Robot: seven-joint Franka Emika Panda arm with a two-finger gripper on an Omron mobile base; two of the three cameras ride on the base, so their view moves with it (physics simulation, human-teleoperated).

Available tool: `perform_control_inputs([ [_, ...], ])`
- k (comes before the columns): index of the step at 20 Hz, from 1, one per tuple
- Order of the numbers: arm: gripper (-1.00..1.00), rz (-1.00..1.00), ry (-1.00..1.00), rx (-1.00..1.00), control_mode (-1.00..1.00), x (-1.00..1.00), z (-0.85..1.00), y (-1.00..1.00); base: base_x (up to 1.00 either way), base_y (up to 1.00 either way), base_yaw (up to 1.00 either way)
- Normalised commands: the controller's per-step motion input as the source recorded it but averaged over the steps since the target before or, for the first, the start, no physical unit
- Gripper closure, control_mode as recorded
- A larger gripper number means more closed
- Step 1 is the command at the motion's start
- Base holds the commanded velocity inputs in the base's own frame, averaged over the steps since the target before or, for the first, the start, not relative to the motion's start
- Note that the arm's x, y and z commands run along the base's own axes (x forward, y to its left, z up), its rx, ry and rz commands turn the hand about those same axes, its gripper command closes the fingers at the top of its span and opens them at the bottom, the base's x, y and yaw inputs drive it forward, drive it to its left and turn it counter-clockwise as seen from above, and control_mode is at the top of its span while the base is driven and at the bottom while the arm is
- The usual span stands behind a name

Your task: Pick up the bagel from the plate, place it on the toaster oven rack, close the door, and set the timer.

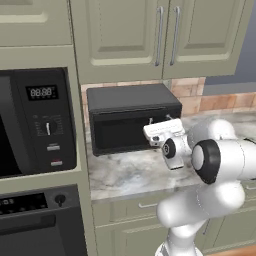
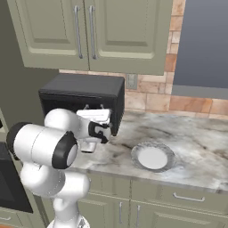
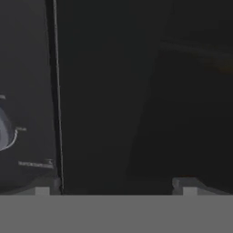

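toaster oven (image 1: 132, 117): boxy, matte dark grey-black, on counter against brick backsplash; door (image 1: 127, 131) up/shut, dark glass.
gripper (image 1: 159, 119): fingers spread wide, nothing btwn them, right at oven front.
knob (image 3: 5, 129): round, pale; tiny white print beside it, unreadable.
plate (image 2: 152, 157): round, white, grey ridged rim, bare, right of oven.
counter (image 2: 196, 147): grey-veined marble.
microwave (image 1: 37, 122): black, built-in, digital display.
cabinets (image 2: 89, 31): sage green, bar handles.

The toaster oven (image 1: 131, 117) has its right front corner covered by the arm's white hand in the left base view, so its knobs can't be read there. In the hand view a knob (image 3: 4, 132) is cut off by the left edge (its printed markings too blurred to read).
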Motion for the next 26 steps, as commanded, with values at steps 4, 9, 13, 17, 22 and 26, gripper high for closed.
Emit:
perform_control_inputs([
  [4,-1.0,-0.18,0.21,0.06,-1.0,-0.55,0.37,0.0,0.0,0.0,0.0],
  [9,-1.0,-0.14,0.29,0.02,-1.0,-0.88,0.5,-0.02,0.0,0.0,0.0],
  [13,-1.0,-0.01,0.07,-0.04,-1.0,-0.51,1.0,0.0,0.0,0.0,0.0],
  [17,-1.0,0.0,-0.1,-0.24,-1.0,-0.04,1.0,0.0,0.0,0.0,0.0],
  [22,-1.0,0.0,-0.3,-0.39,-1.0,0.07,0.88,-0.09,0.0,0.0,0.0],
  [26,-1.0,0.02,-0.39,-0.5,-1.0,0.01,0.31,-0.22,0.0,0.0,0.0],
])
